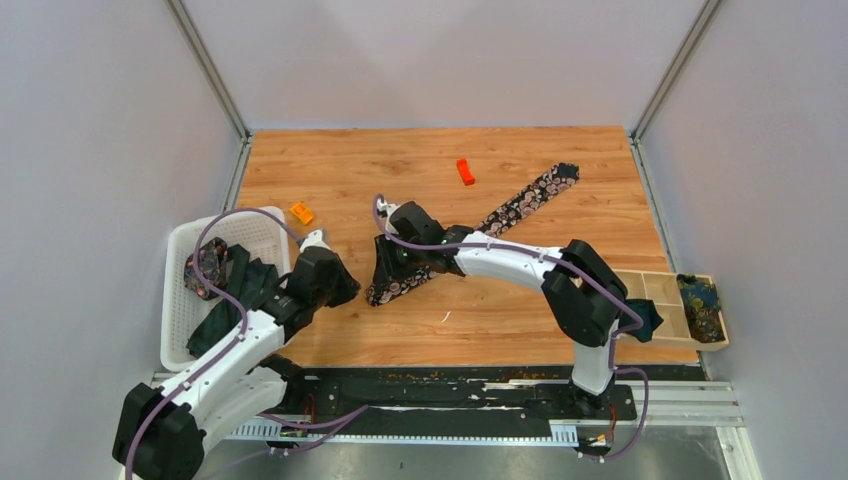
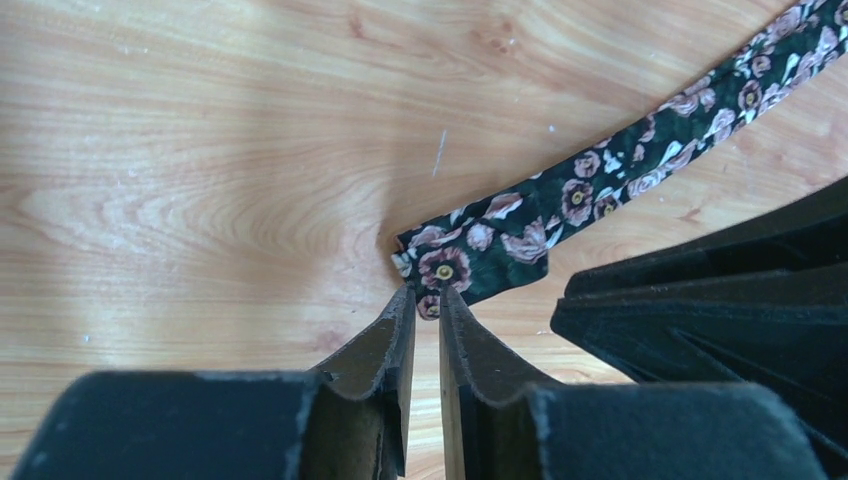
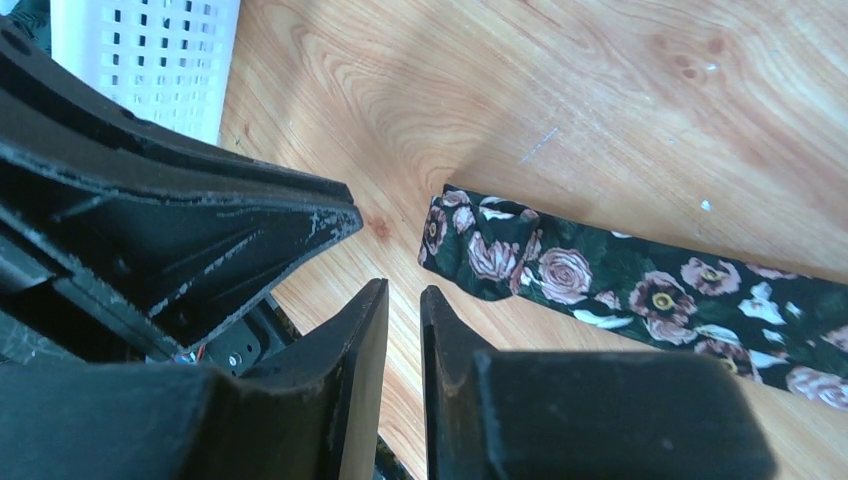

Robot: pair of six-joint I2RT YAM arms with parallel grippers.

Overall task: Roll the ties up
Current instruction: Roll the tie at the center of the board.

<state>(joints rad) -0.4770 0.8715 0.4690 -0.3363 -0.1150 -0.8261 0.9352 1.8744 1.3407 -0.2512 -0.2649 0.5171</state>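
Left gripper [image 2: 428, 300]: jaws a narrow slit, tips at the near-left corner of the floral tie [image 2: 560, 205]; we cannot tell whether cloth is pinched.
Right gripper [image 3: 405, 295]: jaws narrow, nothing between them, just beside the same end.
Tie: lying on the table [image 1: 350, 160], running diagonally to the far right, unrolled.
Risks, as we judge them: a corner-only nip slips out or skews the first turn; two grippers crowded at one end may collide.
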